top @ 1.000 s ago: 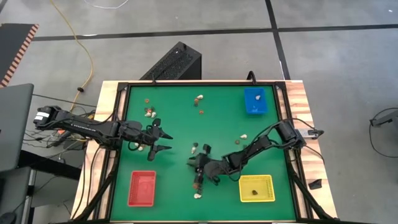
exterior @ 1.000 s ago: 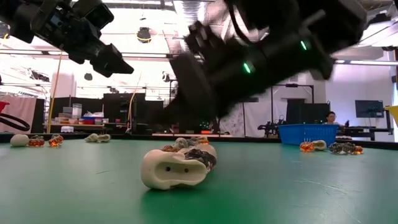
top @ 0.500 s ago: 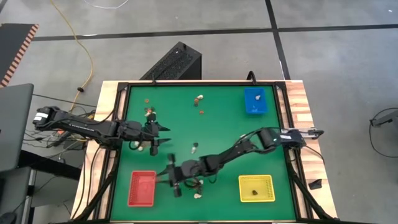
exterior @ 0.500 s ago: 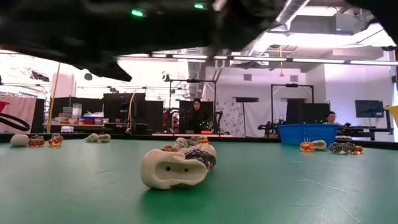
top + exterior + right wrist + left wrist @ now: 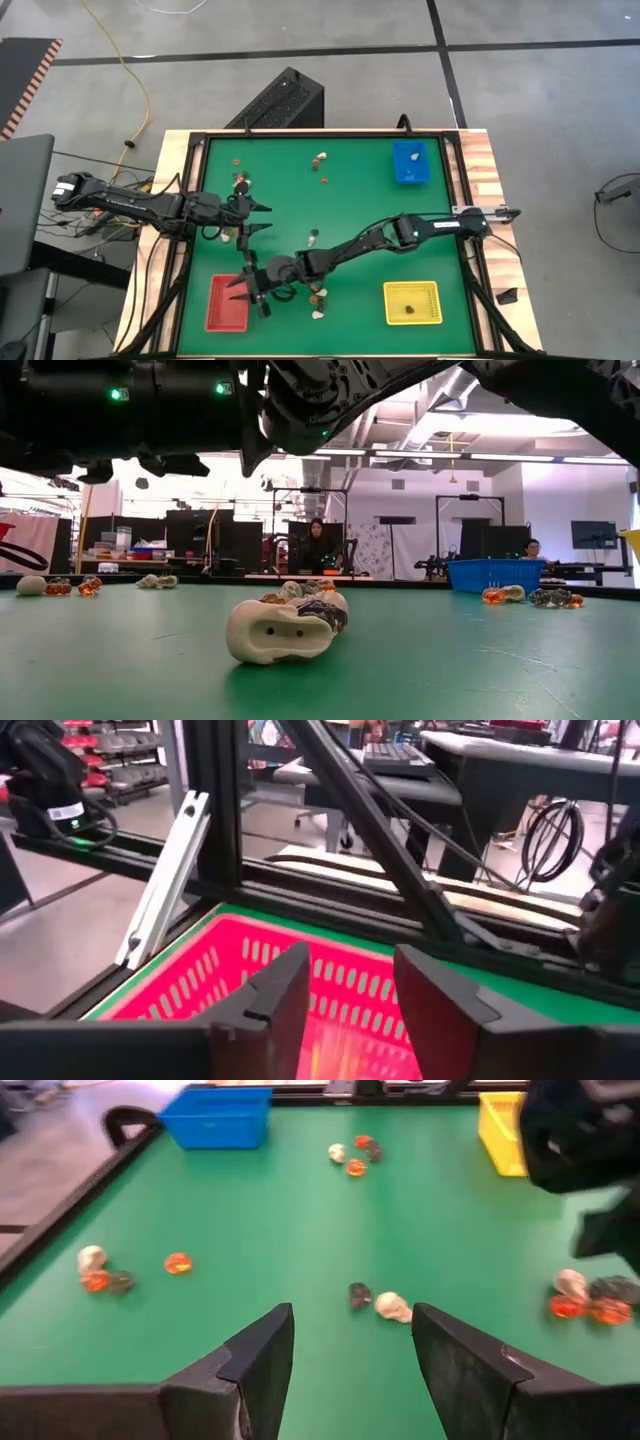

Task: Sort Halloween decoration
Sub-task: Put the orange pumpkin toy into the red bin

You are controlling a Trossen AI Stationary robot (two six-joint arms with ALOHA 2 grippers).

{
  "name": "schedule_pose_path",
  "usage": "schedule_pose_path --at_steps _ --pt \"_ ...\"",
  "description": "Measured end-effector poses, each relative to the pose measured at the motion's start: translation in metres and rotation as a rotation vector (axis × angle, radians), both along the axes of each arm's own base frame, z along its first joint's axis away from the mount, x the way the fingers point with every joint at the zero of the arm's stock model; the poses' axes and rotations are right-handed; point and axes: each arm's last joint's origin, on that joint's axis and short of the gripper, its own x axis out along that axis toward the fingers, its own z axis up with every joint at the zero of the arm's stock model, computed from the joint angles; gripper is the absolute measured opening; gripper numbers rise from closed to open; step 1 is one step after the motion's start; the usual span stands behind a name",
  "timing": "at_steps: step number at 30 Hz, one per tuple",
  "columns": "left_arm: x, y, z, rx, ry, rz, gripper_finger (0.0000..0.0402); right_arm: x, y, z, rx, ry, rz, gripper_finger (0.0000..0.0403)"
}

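The Halloween decoration lies scattered on the green table as small cream, orange and dark trinkets: a pair (image 5: 313, 236) mid-table, a group (image 5: 318, 296) near the front, others (image 5: 240, 180) at the far left. A cream one (image 5: 278, 632) lies close to the low camera. My right gripper (image 5: 248, 294) reaches across to the right edge of the red tray (image 5: 222, 305) and is open (image 5: 345, 1005), the tray's floor showing between its fingers. My left gripper (image 5: 262, 218) hovers open (image 5: 352, 1345) at the left, with a dark trinket (image 5: 359, 1294) and a cream one (image 5: 392, 1307) ahead of it.
A yellow tray (image 5: 412, 302) stands at the front right and a blue tray (image 5: 409, 162) at the far right. My right arm (image 5: 380, 238) stretches across the table's middle, above the trinkets there. A black frame (image 5: 190, 200) borders the table.
My right gripper has swept from the table's middle toward its left edge, rising a little and levelling out, and now stands over the red tray's right edge. The trinkets near the front lie where they were.
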Motion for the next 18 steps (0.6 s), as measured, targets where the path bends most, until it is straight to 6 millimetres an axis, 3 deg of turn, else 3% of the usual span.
schedule_pose_path --at_steps 4,9,12,18 --pt "0.0 0.0 0.0 -0.007 -0.003 -0.01 0.0194 -0.002 0.0 0.006 -0.009 0.033 0.001 0.0229" --pt "0.0 -0.001 0.001 -0.021 -0.009 -0.013 0.0194 -0.019 -0.004 0.038 -0.067 0.259 0.0 0.025" --pt "0.0 -0.001 0.001 -0.02 -0.016 -0.013 0.0194 -0.039 -0.009 0.065 -0.1 0.416 0.007 0.0248" --pt "0.001 -0.001 0.003 -0.047 -0.04 -0.006 0.0193 -0.101 -0.024 0.119 -0.237 0.758 0.058 0.0242"
